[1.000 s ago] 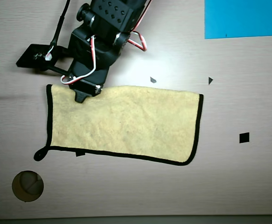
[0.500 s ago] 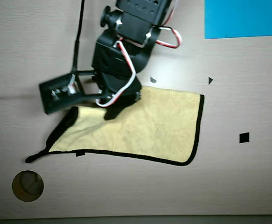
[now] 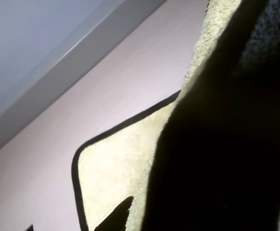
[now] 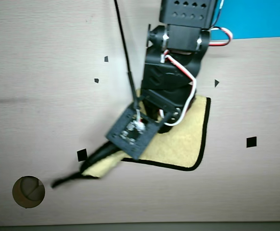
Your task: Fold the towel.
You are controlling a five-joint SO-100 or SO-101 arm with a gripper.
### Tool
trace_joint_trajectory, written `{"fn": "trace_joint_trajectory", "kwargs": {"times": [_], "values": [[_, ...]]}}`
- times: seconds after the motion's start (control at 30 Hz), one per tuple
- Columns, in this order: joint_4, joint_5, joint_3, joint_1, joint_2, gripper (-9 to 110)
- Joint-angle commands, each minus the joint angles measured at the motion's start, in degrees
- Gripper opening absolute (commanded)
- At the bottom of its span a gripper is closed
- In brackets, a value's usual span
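Note:
The pale yellow towel (image 4: 188, 139) with thin black edging lies on the pale table under the arm in the overhead view. Its left part is pulled up and drawn toward the lower left (image 4: 104, 166). My gripper (image 4: 84, 168) is shut on that lifted edge, and the towel's black edging reaches out to the lower left. In the wrist view the flat part of the towel (image 3: 116, 163) lies on the table with a rounded black-edged corner. A raised fold (image 3: 212, 43) hangs close to the camera beside a dark finger (image 3: 226, 154). The towel's black loop shows at the lower left of the overhead view.
A flat blue sheet (image 4: 260, 19) lies at the top right of the overhead view. A round brown hole (image 4: 28, 191) sits in the table at the lower left. Small black marks (image 4: 251, 142) dot the table. A black cable (image 4: 123, 48) runs up from the wrist.

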State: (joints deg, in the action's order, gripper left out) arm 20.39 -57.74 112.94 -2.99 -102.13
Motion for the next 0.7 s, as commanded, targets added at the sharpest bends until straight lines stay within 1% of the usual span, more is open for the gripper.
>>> {"fn": "trace_joint_trajectory", "kwargs": {"times": [0.0, 0.13, 0.23, 0.6, 0.67], "values": [[0.4, -3.8, -1.1, 2.8, -1.8, 0], [0.5, -7.6, 1.0, 4.2, -1.1, 0], [0.4, -8.7, 2.6, 4.7, -0.4, 0], [0.2, -5.1, 6.9, 8.2, 1.8, 0], [0.2, -5.0, 7.3, 8.6, 2.0, 2]]}}
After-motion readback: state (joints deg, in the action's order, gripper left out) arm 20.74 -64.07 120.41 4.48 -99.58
